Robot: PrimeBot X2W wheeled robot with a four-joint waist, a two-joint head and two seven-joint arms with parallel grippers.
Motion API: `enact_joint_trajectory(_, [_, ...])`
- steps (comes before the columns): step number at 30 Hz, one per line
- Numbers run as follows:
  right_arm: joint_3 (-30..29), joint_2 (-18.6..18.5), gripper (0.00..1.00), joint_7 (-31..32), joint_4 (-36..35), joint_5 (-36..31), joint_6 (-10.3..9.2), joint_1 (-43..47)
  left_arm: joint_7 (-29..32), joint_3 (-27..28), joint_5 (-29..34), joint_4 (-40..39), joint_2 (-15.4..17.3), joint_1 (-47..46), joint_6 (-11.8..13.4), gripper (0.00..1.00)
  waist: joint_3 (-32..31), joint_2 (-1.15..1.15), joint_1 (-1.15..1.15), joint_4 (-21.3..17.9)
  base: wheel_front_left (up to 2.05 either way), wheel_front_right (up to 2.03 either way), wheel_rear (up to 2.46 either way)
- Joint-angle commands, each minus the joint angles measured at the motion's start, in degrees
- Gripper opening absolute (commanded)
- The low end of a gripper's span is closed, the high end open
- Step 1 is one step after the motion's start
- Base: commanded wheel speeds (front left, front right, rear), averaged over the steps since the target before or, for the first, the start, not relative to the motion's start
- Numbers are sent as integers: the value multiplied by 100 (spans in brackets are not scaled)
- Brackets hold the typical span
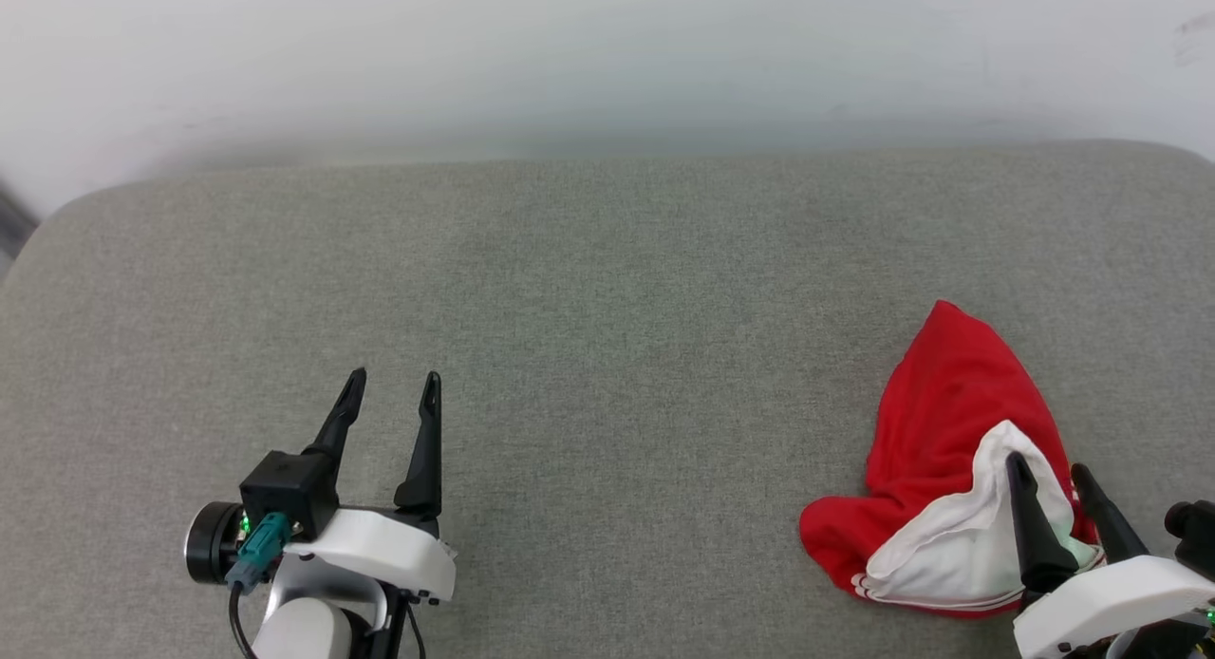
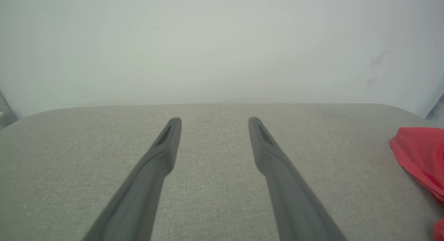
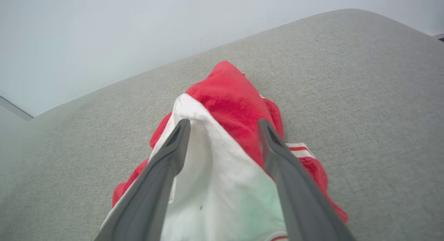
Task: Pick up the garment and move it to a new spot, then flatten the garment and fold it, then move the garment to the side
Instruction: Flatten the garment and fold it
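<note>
- garment: red T-shirt, bunched in a heap on the right side of the grey tabletop, close to the robot's edge. Not flat, not folded.
- white sleeve is draped over the near part of the heap, with its red-striped edge along the near side. Chest print, collar and hem can't be made out.
- long axis: runs roughly near-to-far and leans a bit left at the far end. The heap is wide at the near end and narrows to a red peak pointing away from the robot, toward the wall.
- right gripper: fingers spread, hovering above the tented white sleeve. Cloth lies below them, and nothing looks pinched.
- left gripper: fingers spread, holding nothing, over bare tabletop and well apart from the garment.
- step in hand, my read: the garment is down at its spot and flattening is due.
- doing it well:
  - bring the left gripper over and use both arms
  - grab two separate edges, shoulders or hem corners, rather than the middle of the heap
  - pinch one layer only, lift a little, pull the two holds apart, then lay it down toward the open middle of the tabletop
- risks: the thin cloth may double up in the pinch, and the sleeve may stay tucked under.
</note>
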Motion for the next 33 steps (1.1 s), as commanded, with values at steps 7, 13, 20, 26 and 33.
enact_joint_trajectory(7, [45, 12, 100, 182, -271, -139, -2, -269, -14, 33, -50, -58, 45, 156, 85, 100, -120, 0, 0, -65, 0, 0, 0])
enact_joint_trajectory(13, [199, -482, 100, 1775, -454, -100, -2, -703, 1, -21, -62, -120, 40, 96, 101, 100, -27, 0, 0, -58, 0, 0, 0])
enact_joint_trajectory(20, [387, -983, 100, 3676, -622, 76, -2, -1226, -6, -30, -97, -178, 32, -67, 120, 100, 286, 0, 0, 11, 0, 0, 0])
enact_joint_trajectory(26, [491, -1244, 100, 4587, -86, 310, -2, -1732, -16, -96, -87, -184, -18, -319, 78, 100, 717, 0, 0, 163, 0, 0, 0])
enact_joint_trajectory(33, [573, -1229, 60, 5372, 466, 437, -2, -2007, -23, -123, -96, -102, -79, -510, 27, 100, 988, 0, 0, 302, 0, 0, 0])
